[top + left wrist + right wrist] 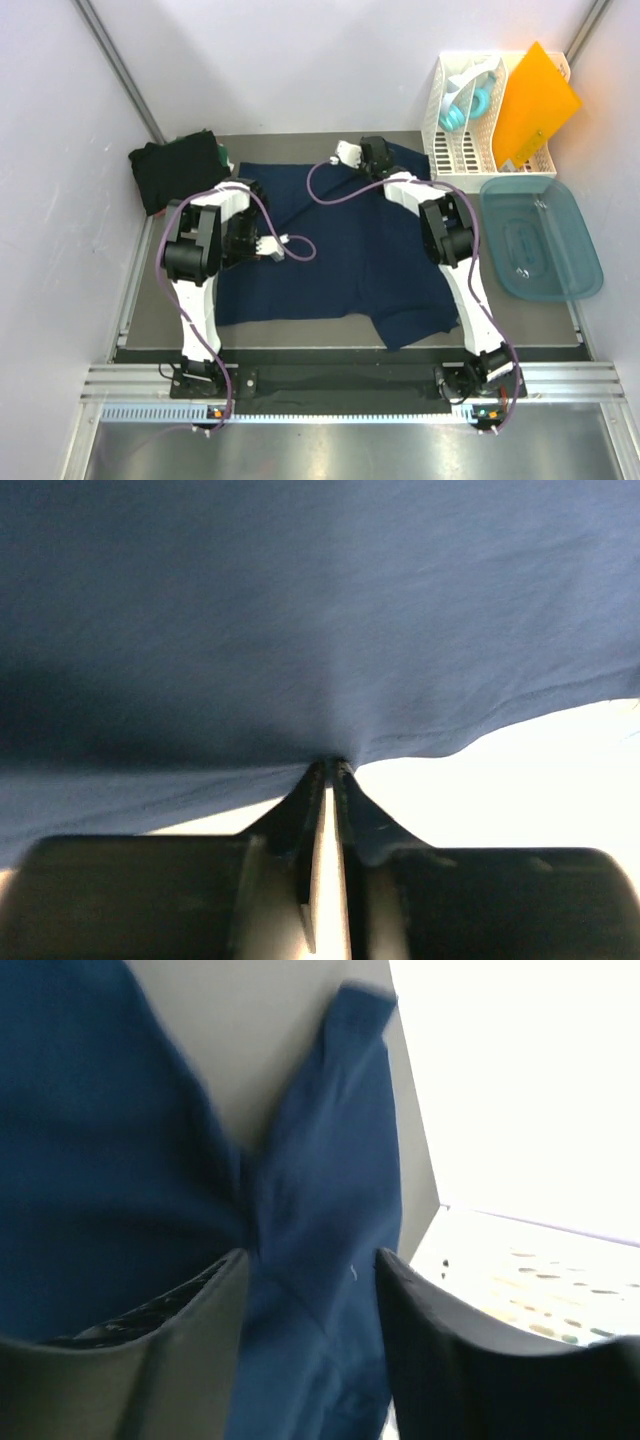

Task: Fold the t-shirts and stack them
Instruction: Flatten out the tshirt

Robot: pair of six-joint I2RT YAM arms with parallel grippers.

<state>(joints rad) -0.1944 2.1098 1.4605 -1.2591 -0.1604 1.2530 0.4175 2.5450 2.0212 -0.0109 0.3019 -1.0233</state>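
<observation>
Above the arms, the top view shows a grey table [150,290] closed in by white walls [300,60] on three sides. A navy t-shirt [340,260] lies spread over the middle of it. A pile of dark t-shirts [175,170] fills the far left corner. A white rack [460,150] with an orange sheet [535,105] stands at the far right, and a teal tub [540,240] sits along the right edge. Bare table shows as strips down the left side and along the near edge. The left gripper [272,247] is over the shirt's left part and the right gripper [348,153] is at its far edge.

At the left wrist, the left gripper [330,765] is pinched together on a pucker of the navy t-shirt [300,610], with bright bare surface to the right.

At the right wrist, the right gripper [312,1255] stands parted, navy cloth [310,1190] lying loose between its fingers and grey table beyond.
</observation>
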